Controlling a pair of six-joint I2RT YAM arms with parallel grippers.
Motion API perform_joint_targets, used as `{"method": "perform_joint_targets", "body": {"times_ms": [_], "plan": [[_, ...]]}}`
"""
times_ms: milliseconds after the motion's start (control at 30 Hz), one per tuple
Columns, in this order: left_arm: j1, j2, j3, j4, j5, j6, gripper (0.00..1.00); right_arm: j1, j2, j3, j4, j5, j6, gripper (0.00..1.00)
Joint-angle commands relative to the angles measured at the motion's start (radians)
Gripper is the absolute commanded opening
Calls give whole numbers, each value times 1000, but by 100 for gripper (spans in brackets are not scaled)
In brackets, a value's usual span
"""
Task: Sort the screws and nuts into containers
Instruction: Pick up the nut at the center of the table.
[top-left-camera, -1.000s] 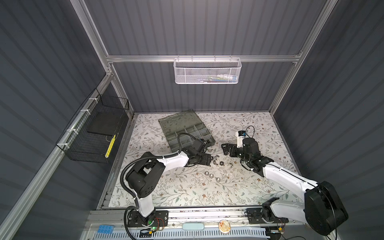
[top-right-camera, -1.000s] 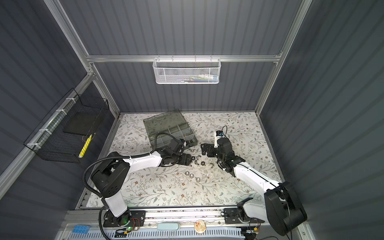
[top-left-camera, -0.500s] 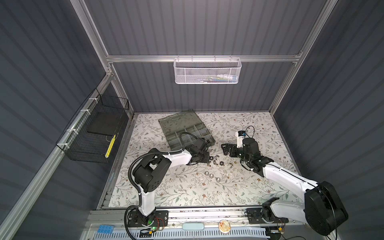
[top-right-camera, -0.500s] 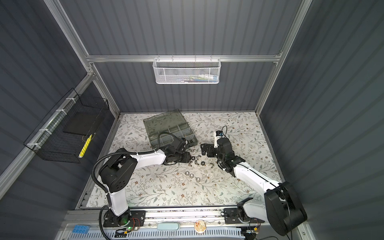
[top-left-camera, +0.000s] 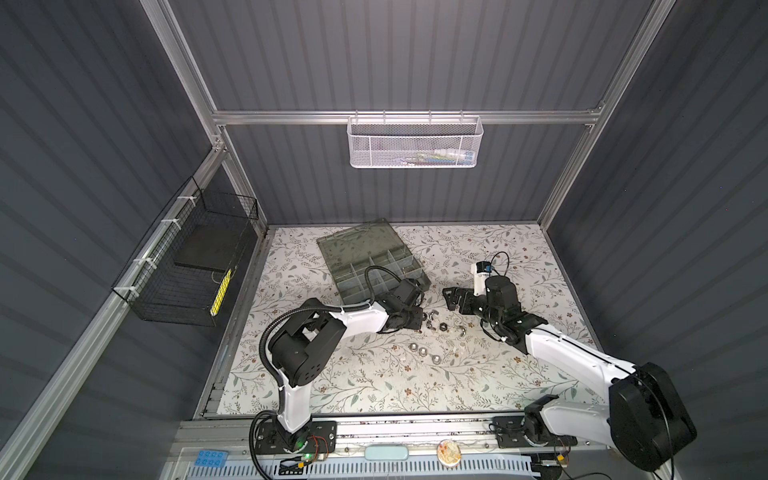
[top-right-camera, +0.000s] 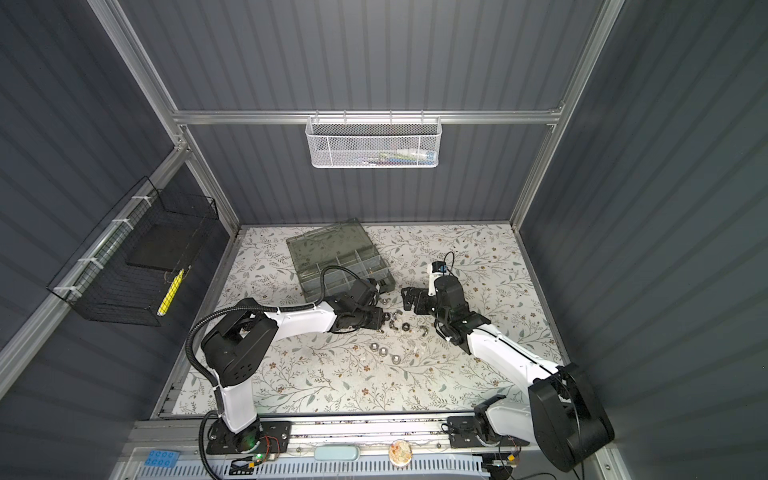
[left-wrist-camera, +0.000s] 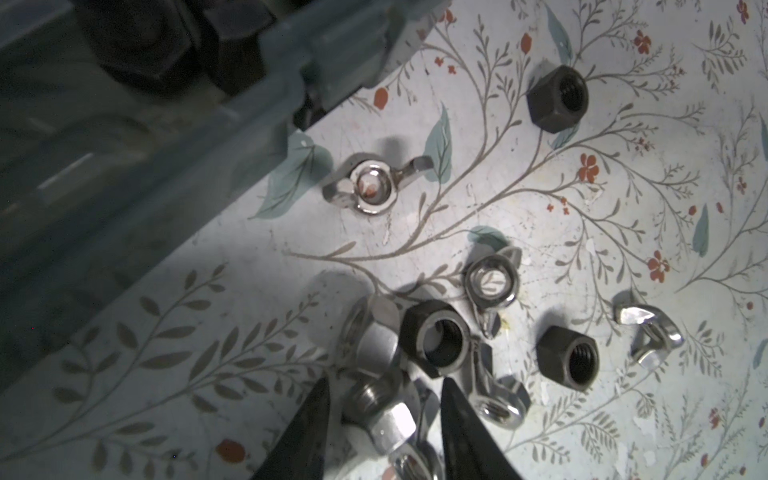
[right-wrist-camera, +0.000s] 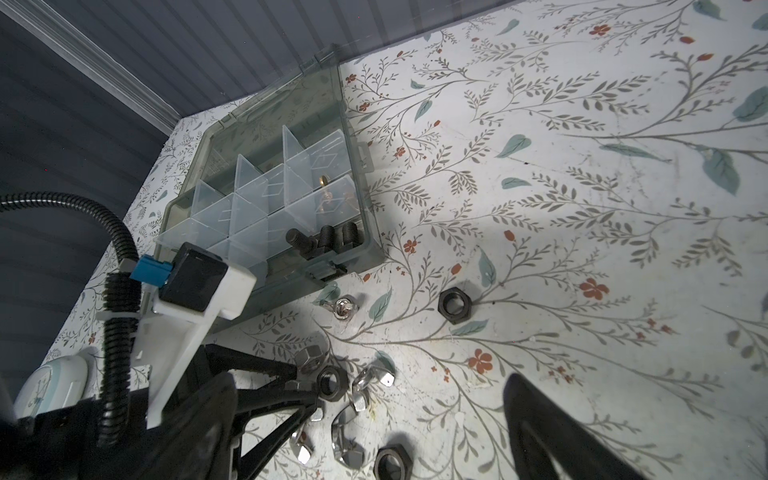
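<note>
Both top views come from one stereo head mounted high on my base side. It looks down and back over the whole floral table (top-left-camera: 374, 382), from far off, in two nearly identical frames. My left wrist camera sits very close to the table and faces down past my left gripper (left-wrist-camera: 386, 382) at the nuts (left-wrist-camera: 436, 336) and an edge of the organizer case (left-wrist-camera: 166, 166). My right wrist camera rides low and a little farther back, slanting between the fingers of my right gripper (right-wrist-camera: 372, 376). It shares those nuts, the case and my left gripper with the left wrist view.
</note>
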Motion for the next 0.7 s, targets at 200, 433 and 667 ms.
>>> {"method": "perform_joint_targets", "body": {"times_ms": [200, 433, 667], "plan": [[-5, 22, 33, -62, -34, 20, 29, -3, -4, -12, 15, -5, 9, 99], [-5, -15, 28, -85, -64, 28, 22, -3, -8, -13, 13, -5, 8, 99], [-4, -62, 15, -100, -73, 31, 18, -3, -14, -13, 10, -9, 8, 99]]}}
